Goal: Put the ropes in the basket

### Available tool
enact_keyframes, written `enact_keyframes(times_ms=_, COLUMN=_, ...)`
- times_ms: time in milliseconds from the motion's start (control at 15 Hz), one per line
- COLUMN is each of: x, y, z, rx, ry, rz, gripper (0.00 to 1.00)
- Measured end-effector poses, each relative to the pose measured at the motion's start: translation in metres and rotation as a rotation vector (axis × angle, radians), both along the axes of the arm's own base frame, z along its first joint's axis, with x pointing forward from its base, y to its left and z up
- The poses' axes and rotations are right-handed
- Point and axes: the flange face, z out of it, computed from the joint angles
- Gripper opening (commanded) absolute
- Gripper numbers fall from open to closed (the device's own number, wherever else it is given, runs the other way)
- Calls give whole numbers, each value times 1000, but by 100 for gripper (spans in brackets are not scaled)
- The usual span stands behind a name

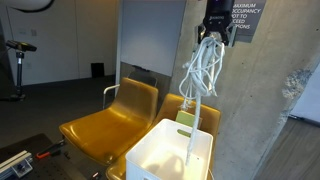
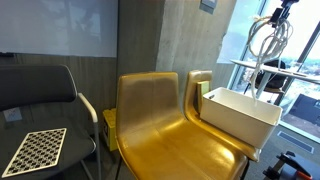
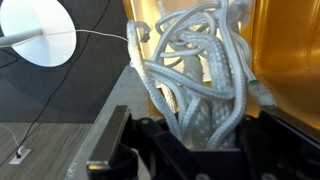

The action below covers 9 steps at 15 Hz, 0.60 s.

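Note:
My gripper (image 1: 210, 32) is shut on a bundle of white ropes (image 1: 203, 72) and holds it high above the white basket (image 1: 150, 152), which rests on a yellow chair. The rope loops hang down, and one strand reaches into the basket. In an exterior view the gripper (image 2: 277, 15) holds the ropes (image 2: 264, 45) above the basket (image 2: 240, 118). In the wrist view the ropes (image 3: 200, 70) fill the space between the jaws (image 3: 197, 135).
Two yellow chairs (image 2: 160, 125) stand side by side against a grey wall. A black chair (image 2: 35, 90) with a checkerboard sheet (image 2: 35, 150) stands beside them. A concrete pillar (image 1: 270, 90) stands behind the basket. A white round table foot (image 3: 35, 30) shows in the wrist view.

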Motion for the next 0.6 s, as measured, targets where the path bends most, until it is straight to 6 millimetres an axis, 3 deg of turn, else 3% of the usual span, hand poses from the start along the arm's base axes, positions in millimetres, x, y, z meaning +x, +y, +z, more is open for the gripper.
enact_keyframes(times_ms=200, x=2, y=-11, z=-11, rx=14, ry=23, rz=-2, gripper=0)
enact_keyframes(times_ms=600, x=21, y=-21, z=-75, rx=73, ry=123, rz=12, gripper=0)
